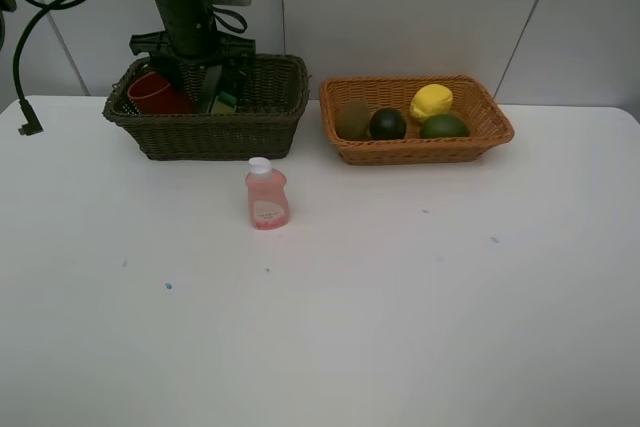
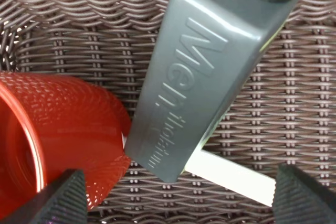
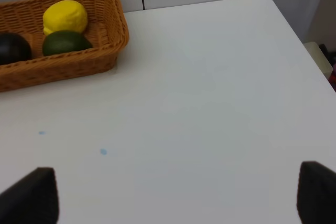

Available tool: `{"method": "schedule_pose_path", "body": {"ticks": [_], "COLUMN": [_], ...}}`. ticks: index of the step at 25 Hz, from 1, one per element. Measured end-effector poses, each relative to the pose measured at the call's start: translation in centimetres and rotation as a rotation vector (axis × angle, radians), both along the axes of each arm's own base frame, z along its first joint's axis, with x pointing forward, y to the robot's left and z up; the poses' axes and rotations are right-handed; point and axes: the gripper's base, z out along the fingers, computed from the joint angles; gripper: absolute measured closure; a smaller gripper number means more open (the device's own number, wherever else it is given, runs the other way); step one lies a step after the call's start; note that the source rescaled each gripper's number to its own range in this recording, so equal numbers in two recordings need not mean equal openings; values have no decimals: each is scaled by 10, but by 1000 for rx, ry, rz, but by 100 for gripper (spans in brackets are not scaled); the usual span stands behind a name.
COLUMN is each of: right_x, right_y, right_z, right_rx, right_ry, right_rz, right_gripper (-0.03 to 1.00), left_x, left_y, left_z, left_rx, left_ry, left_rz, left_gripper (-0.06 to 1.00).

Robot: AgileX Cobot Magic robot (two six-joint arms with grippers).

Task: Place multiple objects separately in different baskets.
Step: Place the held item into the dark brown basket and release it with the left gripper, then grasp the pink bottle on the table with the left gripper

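Lab-style test bench, bare white table (image 1: 400, 327), plain white panel wall (image 1: 420, 7), dangling cables (image 1: 30, 37)

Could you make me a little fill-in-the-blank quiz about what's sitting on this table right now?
1. The yellow lemon lies in the ____ basket.
2. The pink bottle stands on the ____, outside both baskets.
3. The red cup lies in the ____ basket.
4. The left gripper, above the grey bottle, has its jaws ____.

Missing words: orange-tan; table; dark olive-brown; open
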Motion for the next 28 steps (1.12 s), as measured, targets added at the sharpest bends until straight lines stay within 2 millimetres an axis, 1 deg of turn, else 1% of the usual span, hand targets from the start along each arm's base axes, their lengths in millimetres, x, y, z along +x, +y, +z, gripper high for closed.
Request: {"method": "schedule_pose_path", "body": {"ticks": [3,6,8,13,16,20,22,24,28], "right_x": [0,0,0,0,0,0,0,0,0], "right_y": [0,0,0,0,0,0,0,0,0], "right_z": [0,0,0,0,0,0,0,0,0], "right_rx": [0,0,0,0,0,0,0,0,0], "right_ry": [0,0,0,0,0,0,0,0,0], "right_rz": [0,0,0,0,0,0,0,0,0], "right_gripper": [-3,-3,-3,-3,-3,-3,-3,-3,-3], "left_x": [0,-1,-3,-8,-15,-25,-31,-37,-51], "left_y": [0,-1,-2,-1,0,-1,-5,-13,-38], "left_z": [0,5,13,43,62,80,87,93,105], "left_rx": [-5,-19,-36,-64,-82,-89,-99,-103,-82], "left_ry": [1,-4,-15,-65,-75,-60,-44,-44,-61], "left_rz": [1,3,5,5,9,-9,-17,-46,-186], "left_gripper": [3,3,3,3,3,3,3,3,3]}}
